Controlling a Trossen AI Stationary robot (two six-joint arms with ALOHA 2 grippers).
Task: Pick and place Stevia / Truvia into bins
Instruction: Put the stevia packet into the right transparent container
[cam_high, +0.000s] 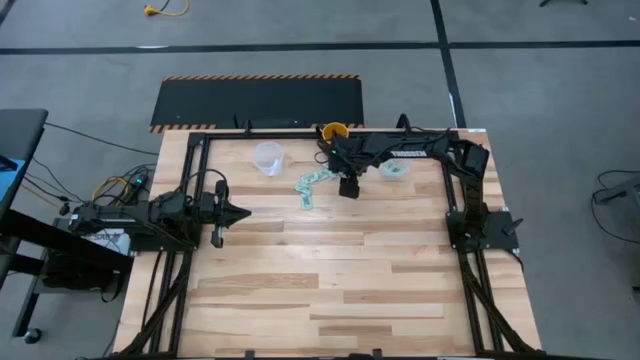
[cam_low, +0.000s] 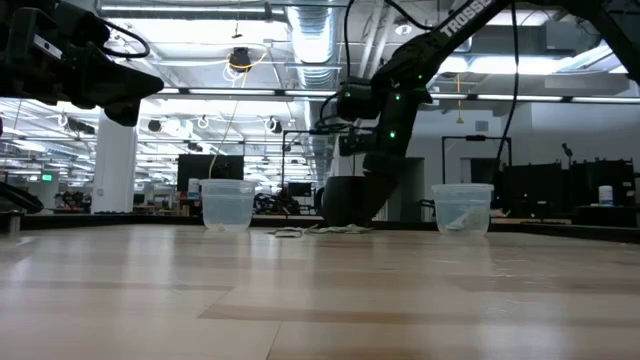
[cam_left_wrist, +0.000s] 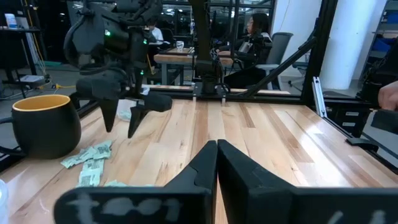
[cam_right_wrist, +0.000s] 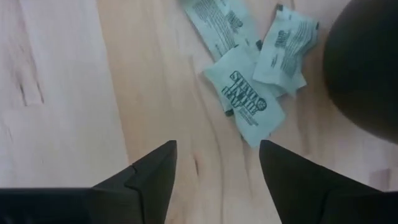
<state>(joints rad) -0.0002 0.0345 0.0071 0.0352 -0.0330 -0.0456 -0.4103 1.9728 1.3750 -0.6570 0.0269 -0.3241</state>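
Note:
Several light green and white Stevia sachets (cam_high: 309, 186) lie flat in a loose pile on the table between two clear cups (cam_high: 268, 158) (cam_high: 395, 168); the right cup has some sachets inside. My right gripper (cam_right_wrist: 217, 155) is open and points down. It hovers just above bare wood beside the pile's right end (cam_right_wrist: 249, 93) and touches nothing; the left wrist view shows its fingertips (cam_left_wrist: 122, 129) clear of the table. My left gripper (cam_left_wrist: 216, 148) is shut and waits at the table's left side (cam_high: 238, 212).
A yellow cup with a dark outside (cam_high: 335, 131) stands at the far edge, close behind the right gripper and the pile (cam_left_wrist: 93, 163). Black frame posts (cam_high: 448, 200) run along both sides. The wide near half of the tabletop (cam_high: 330, 290) holds no objects.

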